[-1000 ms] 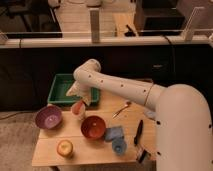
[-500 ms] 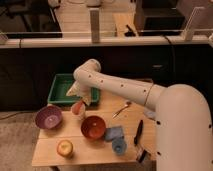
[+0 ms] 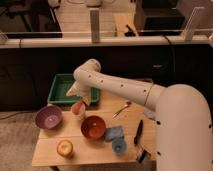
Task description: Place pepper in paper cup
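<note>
We see nothing has moved lately: the end effector [image 3: 80,98] hangs spread, with the paper cup [image 3: 78,111] just below it, and the pepper [image 3: 77,106] seems already inside.

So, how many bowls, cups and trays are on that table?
Bowls: 2 (purple bowl, orange bowl)
Cups: 2 (white cup, blue cup)
Trays: 1 (green tray)
Total: 5
The gripper hangs just above the white cup.
</note>
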